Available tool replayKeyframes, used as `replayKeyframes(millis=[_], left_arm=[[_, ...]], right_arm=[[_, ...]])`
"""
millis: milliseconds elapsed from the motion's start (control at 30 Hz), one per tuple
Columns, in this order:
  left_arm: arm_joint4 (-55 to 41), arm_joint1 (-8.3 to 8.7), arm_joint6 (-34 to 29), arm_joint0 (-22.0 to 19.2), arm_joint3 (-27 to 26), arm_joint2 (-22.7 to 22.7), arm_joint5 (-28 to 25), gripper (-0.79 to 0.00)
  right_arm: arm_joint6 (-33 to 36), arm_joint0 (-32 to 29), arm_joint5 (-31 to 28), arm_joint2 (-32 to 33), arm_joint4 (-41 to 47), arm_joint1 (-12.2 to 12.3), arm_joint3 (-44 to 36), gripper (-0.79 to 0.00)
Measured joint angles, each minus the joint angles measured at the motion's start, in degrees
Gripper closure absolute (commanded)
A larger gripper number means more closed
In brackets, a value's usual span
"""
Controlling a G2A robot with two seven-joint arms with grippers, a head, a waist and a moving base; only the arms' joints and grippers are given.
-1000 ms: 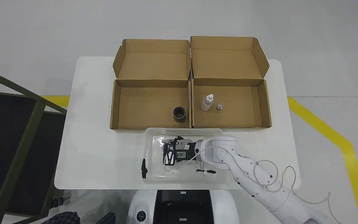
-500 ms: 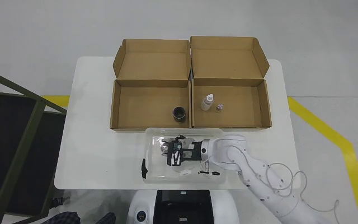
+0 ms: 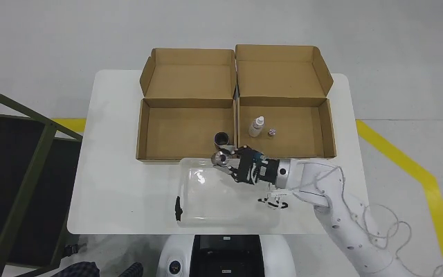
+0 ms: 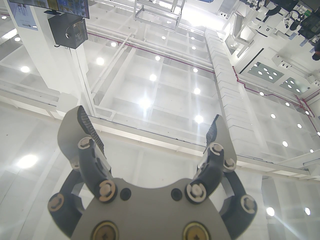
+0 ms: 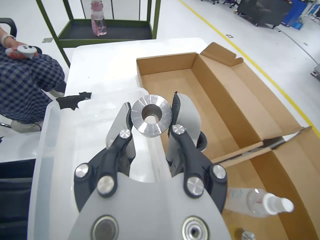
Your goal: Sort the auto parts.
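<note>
Lifted out of the clear plastic bin (image 3: 188,208), the right gripper (image 5: 151,103) now hangs over the bin's far rim, clamped across the outer wall of a machined metal ring (image 5: 151,129). The ring is thick, rigid and smooth, and looks heavy for its size and slippery. Just beyond is the left cardboard box (image 3: 149,131), holding a black ring (image 3: 221,139). The left gripper (image 4: 150,126) points at the ceiling, spread wide and empty.

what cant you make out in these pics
1. Dark ring in the left box: right wrist view, mostly behind the right end effector holding the metal ring.
2. Small part beside the bottle: too small in the top view; cut by the edge in the right wrist view.
3. Dark bits by the arm: top view, too small to identify.
4. Left end effector: its wrist view faces the ceiling, so its place is unknown.
</note>
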Motion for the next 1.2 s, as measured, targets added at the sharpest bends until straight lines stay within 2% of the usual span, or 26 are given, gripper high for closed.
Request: replayKeyframes(millis=[300, 600, 1200], left_arm=[[0.0, 0.0, 0.0, 0.0, 0.0, 0.0, 0.0, -0.785], [0.0, 0.0, 0.0, 0.0, 0.0, 0.0, 0.0, -0.785], [0.0, 0.0, 0.0, 0.0, 0.0, 0.0, 0.0, -0.785]], right_arm=[[-5.72, -3.71, 0.92, 9.12, 4.51, 1.11, -2.31, 0.0], [-10.67, -5.7, 1.99, 14.46, 8.43, 1.56, -1.96, 0.0], [-14.41, -7.38, 2.64, 19.21, 10.26, 1.97, -3.0, 0.0]])
